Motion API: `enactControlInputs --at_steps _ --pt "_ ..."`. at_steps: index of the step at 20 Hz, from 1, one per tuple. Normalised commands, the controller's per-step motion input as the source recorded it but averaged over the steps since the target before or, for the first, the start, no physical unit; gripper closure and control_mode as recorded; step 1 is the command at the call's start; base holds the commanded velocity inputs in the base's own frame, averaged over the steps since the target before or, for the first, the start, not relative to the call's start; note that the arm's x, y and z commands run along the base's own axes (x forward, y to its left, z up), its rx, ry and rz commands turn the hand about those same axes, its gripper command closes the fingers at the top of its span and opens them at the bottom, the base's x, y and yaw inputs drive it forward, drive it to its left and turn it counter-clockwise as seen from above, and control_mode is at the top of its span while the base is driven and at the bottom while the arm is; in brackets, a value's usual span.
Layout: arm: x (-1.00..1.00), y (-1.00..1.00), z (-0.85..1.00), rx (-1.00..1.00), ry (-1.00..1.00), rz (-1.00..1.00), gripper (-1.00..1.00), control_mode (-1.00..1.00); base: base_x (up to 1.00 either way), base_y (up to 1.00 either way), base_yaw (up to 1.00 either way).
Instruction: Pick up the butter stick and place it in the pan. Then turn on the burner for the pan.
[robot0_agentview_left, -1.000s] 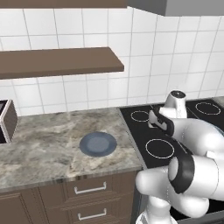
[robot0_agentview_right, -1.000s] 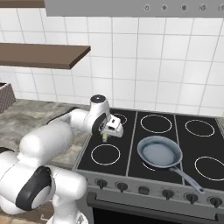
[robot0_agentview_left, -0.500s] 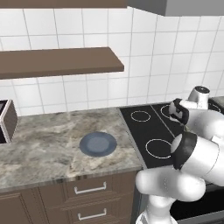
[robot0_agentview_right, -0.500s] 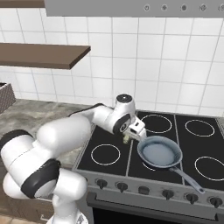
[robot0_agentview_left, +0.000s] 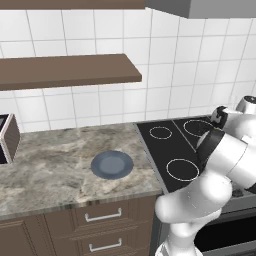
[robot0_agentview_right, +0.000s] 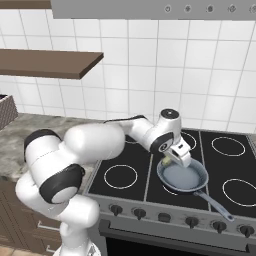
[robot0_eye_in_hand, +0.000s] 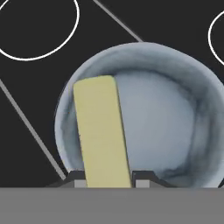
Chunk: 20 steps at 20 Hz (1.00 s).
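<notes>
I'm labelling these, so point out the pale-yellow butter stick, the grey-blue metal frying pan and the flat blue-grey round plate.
Pale-yellow butter stick (robot0_eye_in_hand: 102, 133), hand view, its middle.
Grey-blue metal frying pan (robot0_agentview_right: 186, 178), right base view, its floor.
Flat blue-grey round plate (robot0_agentview_left: 112, 164), left base view, its centre.

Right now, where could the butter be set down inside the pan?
The pan floor is bare on the side away from the butter, out to the far rim. The hand end near the pan's edge is crowded.

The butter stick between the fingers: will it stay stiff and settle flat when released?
The butter stick looks straight, so probably stiff. Its flat faces suggest it will lie still in the pan, not roll. The gripper holds one end, so it may tip first.
</notes>
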Motion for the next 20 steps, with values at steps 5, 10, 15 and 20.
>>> enactControlInputs --at_steps 5,10,15,20 --pt "0.0 -0.68 -0.19 0.02 0.0 -0.1 1.0 -1.0 0.0 0.0 0.0" --pt "0.07 -0.31 -0.48 0.0 0.0 -0.04 1.0 -1.0 0.0 0.0 0.0" --pt "0.31 -0.06 -0.4 0.0 0.0 -0.03 1.0 -1.0 0.0 0.0 0.0" --pt "0.18 0.0 -0.25 0.0 0.0 0.0 1.0 -1.0 0.0 0.0 0.0"
